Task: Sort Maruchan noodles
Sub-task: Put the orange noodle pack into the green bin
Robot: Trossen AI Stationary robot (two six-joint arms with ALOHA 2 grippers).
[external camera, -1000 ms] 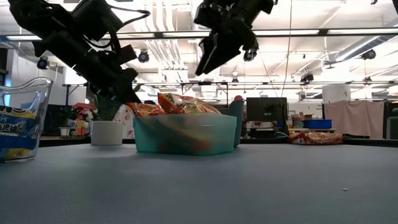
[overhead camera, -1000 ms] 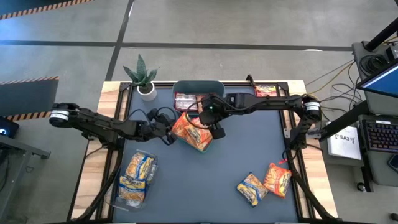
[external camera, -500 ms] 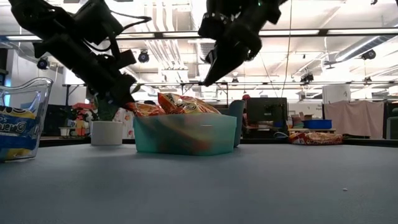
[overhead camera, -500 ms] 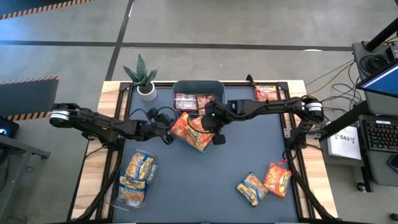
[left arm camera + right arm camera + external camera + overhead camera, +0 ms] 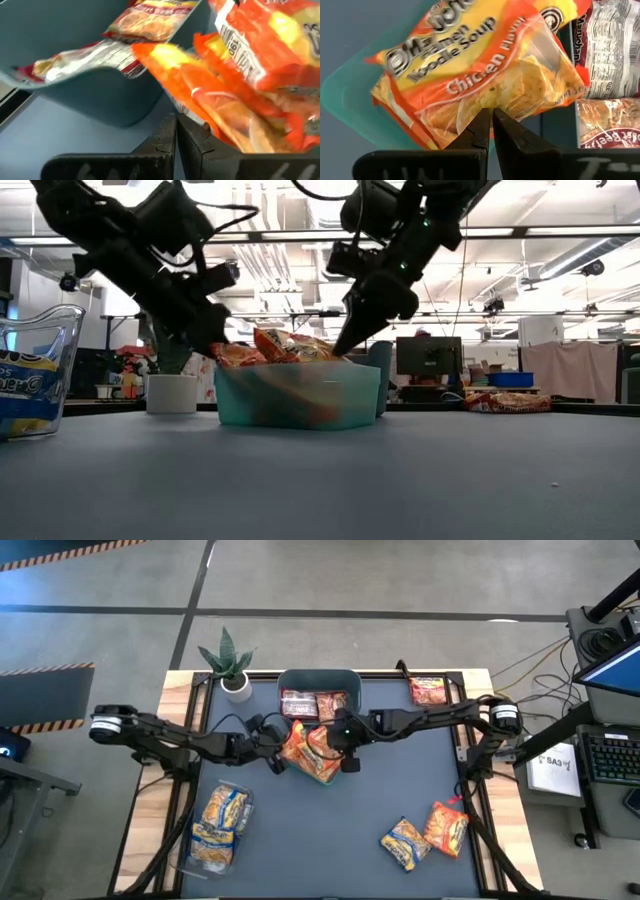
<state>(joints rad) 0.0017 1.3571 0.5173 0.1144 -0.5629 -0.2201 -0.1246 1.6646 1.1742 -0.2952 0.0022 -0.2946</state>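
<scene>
A: Where are the noodle packets right now?

B: A heap of orange packets (image 5: 308, 750) sits in the small green tray (image 5: 297, 397), right between the two grippers. The right gripper (image 5: 343, 745) has its fingers pressed together at the edge of the top orange packet (image 5: 485, 80), the one marked chicken flavour. It looks pinched on the wrapper's rim, though I can't be sure it has a real bite.

A: And the left one?

B: The left gripper (image 5: 272, 749) is closed too, its tips against the opposite edge of the heap (image 5: 210, 100). Whether it clamps any film I can't tell.

A: How would these handle?

B: Light, I'd judge. Thin crinkly plastic, glossy and likely slippery, over a brittle noodle block. Squeeze the middle and the block may crack; the flat sealed seam at the edge is the better hold.

A: What else is near?

B: Just beyond both grippers, the grey-teal tub (image 5: 318, 683) holds dark red-and-white packets (image 5: 299, 704). In front and to the left of the left gripper, yellow packets (image 5: 222, 817) lie in a clear bin. Well away from the right gripper, a yellow packet (image 5: 405, 842) and an orange one (image 5: 447, 826) lie loose on the table, and another packet (image 5: 428, 689) rests at the table's far edge.
</scene>
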